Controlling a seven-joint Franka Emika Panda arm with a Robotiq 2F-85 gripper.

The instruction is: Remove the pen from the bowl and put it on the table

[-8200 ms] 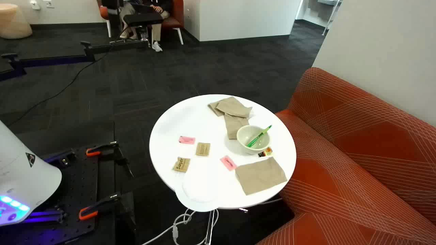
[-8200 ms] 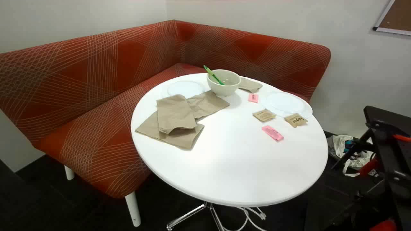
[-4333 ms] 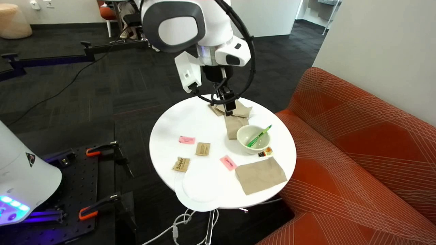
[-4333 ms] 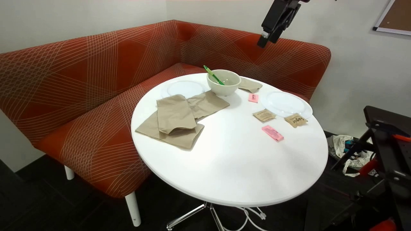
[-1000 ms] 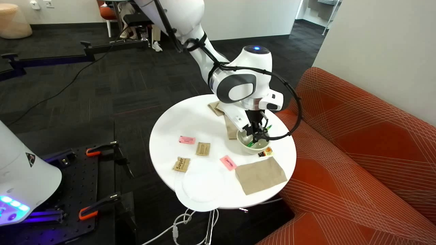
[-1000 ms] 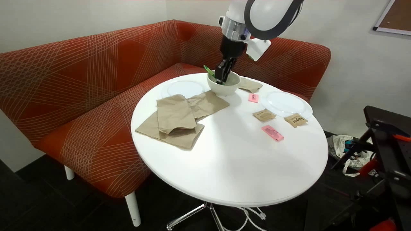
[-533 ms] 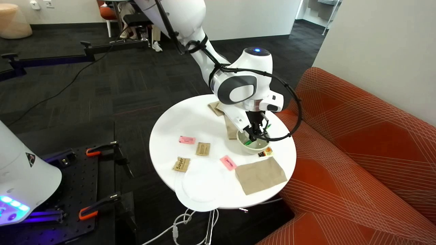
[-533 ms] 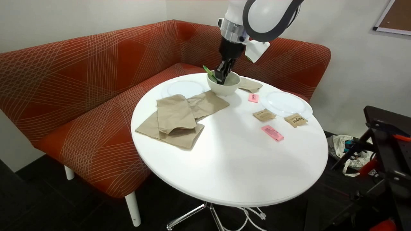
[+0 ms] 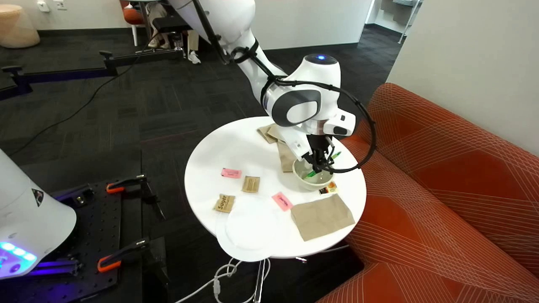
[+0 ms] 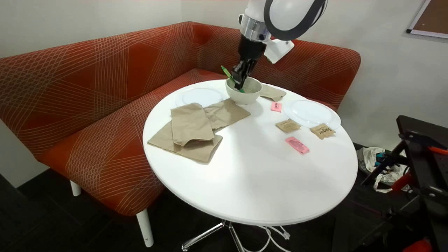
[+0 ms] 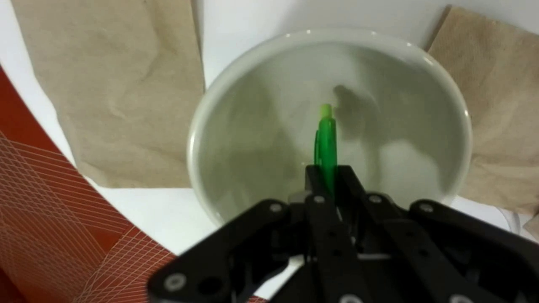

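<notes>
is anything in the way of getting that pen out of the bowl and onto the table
The bowl itself: its wall seems to ring the lower end of the pen, which the tool grips. The pen probably must rise past the rim before reaching the table.

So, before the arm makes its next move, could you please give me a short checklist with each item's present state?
1. The gripper closed on the pen: ok, the pen sits between its fingers in the wrist view.
2. Grip firm enough to lift: cannot tell.
3. The bowl upright on the table: ok.
4. Pen fully out of the bowl: not ok, its lower end appears inside.
5. Brown paper free of the bowl's base: cannot tell.
</notes>
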